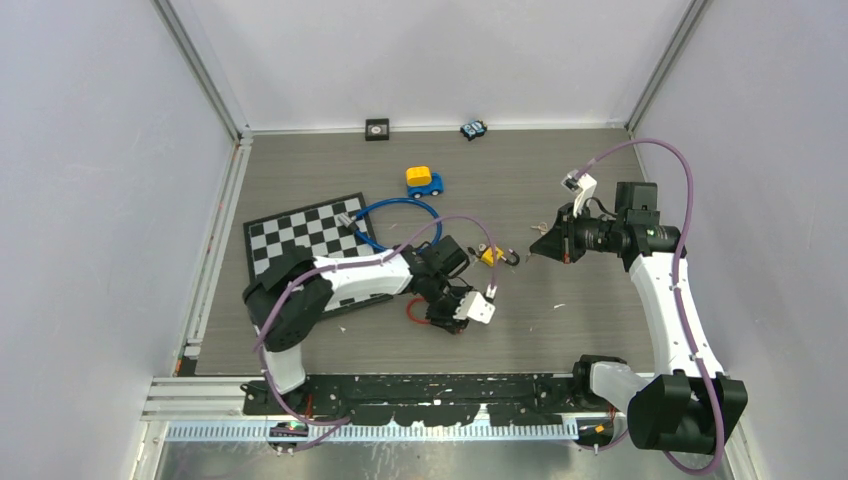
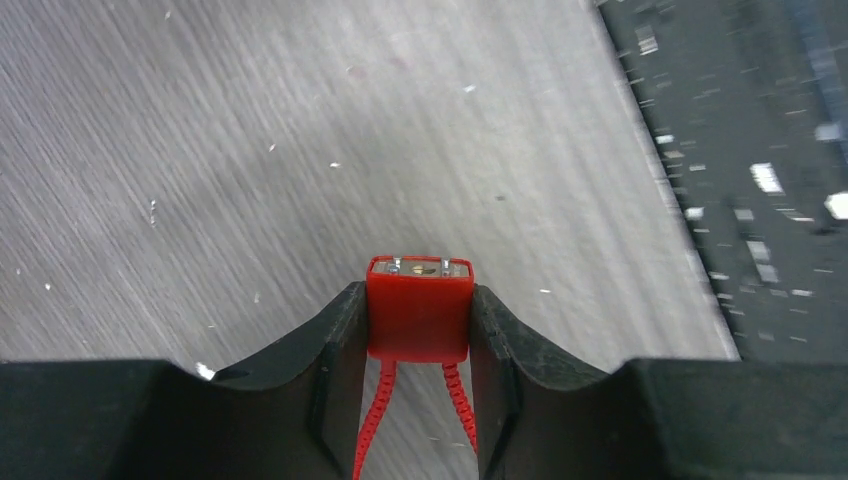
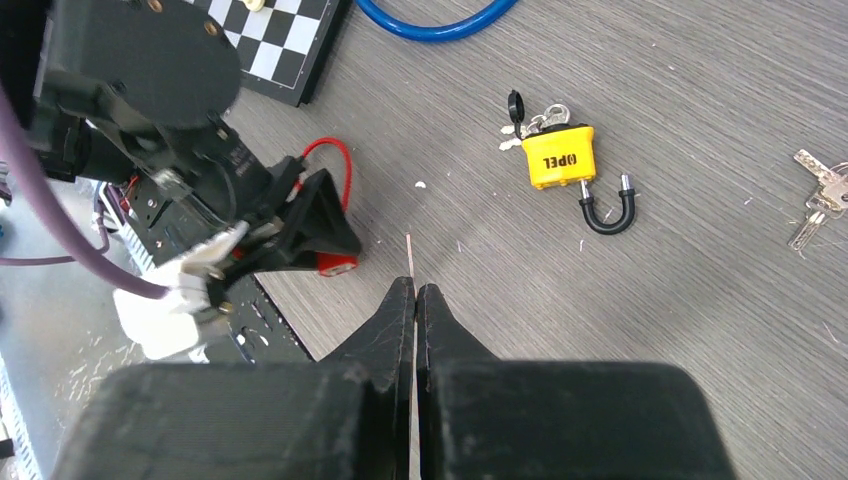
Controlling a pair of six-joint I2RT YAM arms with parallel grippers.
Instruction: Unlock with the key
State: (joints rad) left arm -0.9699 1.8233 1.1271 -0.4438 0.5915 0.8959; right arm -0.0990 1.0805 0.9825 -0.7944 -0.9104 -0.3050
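My left gripper is shut on the body of a small red padlock. Its keyhole face points away from the wrist, and its red cable shackle trails back between the fingers. The top view shows this gripper low over the table. My right gripper is shut on a thin pale sliver, apparently a key seen edge-on, which points toward the red padlock. A yellow padlock lies on the table with its black shackle open and keys in it.
A loose bunch of keys lies to the right. A checkerboard, a blue cable loop and a yellow-and-blue toy car lie behind the left arm. Two small objects sit at the back wall.
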